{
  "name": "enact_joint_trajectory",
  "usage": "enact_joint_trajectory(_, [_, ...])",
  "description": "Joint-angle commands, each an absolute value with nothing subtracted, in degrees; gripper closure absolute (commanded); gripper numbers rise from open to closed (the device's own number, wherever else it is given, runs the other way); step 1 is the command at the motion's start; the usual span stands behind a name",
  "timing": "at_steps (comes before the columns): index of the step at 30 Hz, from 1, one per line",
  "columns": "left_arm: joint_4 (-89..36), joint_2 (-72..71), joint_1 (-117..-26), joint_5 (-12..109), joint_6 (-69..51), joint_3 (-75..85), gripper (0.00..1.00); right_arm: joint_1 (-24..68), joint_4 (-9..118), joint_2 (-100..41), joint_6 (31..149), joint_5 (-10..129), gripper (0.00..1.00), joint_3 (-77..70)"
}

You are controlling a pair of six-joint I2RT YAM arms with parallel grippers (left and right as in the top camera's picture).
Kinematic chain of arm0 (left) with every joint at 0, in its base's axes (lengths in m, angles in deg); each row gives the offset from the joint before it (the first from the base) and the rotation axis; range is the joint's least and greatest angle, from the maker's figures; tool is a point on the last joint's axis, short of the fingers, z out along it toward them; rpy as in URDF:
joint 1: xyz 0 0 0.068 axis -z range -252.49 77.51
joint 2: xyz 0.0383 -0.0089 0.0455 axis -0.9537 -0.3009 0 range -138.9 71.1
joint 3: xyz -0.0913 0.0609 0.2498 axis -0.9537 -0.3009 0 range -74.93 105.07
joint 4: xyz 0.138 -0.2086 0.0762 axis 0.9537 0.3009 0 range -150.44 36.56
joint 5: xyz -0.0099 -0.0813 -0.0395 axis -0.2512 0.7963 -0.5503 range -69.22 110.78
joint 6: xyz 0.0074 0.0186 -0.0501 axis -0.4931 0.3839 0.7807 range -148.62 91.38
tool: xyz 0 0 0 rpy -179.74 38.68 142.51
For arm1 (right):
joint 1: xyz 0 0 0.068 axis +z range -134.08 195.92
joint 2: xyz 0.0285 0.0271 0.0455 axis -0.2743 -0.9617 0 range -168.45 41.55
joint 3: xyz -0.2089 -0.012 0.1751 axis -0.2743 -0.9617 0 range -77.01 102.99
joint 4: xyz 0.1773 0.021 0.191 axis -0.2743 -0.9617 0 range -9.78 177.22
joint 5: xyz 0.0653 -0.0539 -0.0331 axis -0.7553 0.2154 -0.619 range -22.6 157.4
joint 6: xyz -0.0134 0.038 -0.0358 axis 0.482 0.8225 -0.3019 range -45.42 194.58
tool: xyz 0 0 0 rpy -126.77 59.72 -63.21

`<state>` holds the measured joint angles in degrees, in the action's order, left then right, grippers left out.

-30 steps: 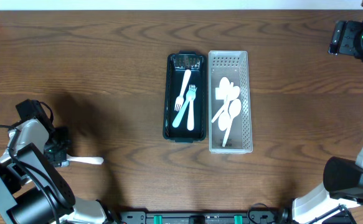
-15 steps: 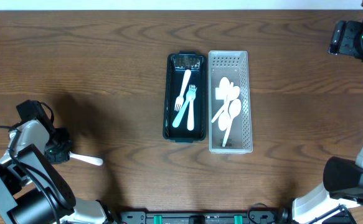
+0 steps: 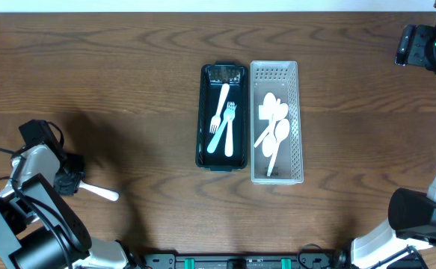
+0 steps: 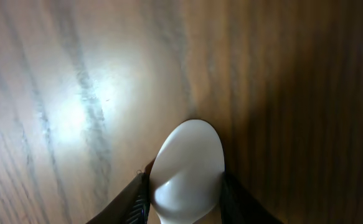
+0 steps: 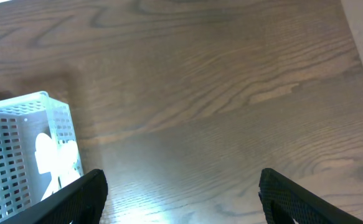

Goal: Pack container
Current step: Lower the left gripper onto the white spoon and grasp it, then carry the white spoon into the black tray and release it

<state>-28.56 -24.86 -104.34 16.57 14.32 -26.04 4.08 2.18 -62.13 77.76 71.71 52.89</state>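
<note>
Jaws of the left gripper (image 3: 66,181) clenched on the bowl of a white spoon (image 4: 187,165), far left, well apart from both containers. Over the last second the handle has swung from level to slanting down-right: grip holds, lift probably starting. Forks (image 3: 223,119) lie in the black tray (image 3: 203,112); other spoons (image 3: 274,128) in the white basket (image 3: 298,112), the likely destination. Right gripper (image 5: 181,180) spread wide, empty.
</note>
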Motion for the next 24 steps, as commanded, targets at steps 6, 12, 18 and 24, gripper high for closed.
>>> enact_joint_trajectory(6, [-26.0,-18.2,-93.9,21.9,3.1,-21.8,0.81,3.4,2.1,-62.3,77.5,71.5,0.19,53.4])
enact_joint_trajectory(12, [-16.8,-12.3,-79.6,21.9,-4.1,-7.5,0.88,3.4,2.2,-62.3,77.5,71.5,0.19,53.4])
enact_joint_trajectory(18, [-12.6,-12.2,-64.9,21.8,-10.1,7.4,0.88,3.4,2.2,-62.3,77.5,71.5,0.19,53.4])
enact_joint_trajectory(24, [-16.7,-13.4,-52.3,21.8,-11.7,10.3,0.87,3.4,2.1,-62.3,77.5,71.5,0.19,53.4])
